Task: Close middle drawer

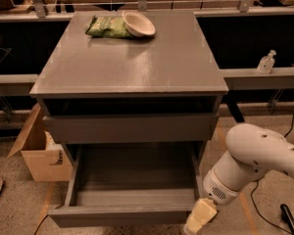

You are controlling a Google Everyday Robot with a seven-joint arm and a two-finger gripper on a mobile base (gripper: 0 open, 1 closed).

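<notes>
- Middle drawer (120,216): pulled out below the counter's (132,67) front edge; likely stiff, empty and easy-sliding, so push the flat front.
- Claw (198,220): by the drawer front's right end; whether it is apart or together cannot be told.

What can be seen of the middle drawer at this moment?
The middle drawer is a wide, shallow box, plain matte grey all over, looking like painted board, with a flat, handle-less front. It is pulled far out of the cabinet, level, just below the upper drawer front. Its floor, side walls and back wall are exposed, and nothing shows inside. The gripper sits at its front right corner, overlapping the end of the front panel; whether it actually touches cannot be told.
</notes>
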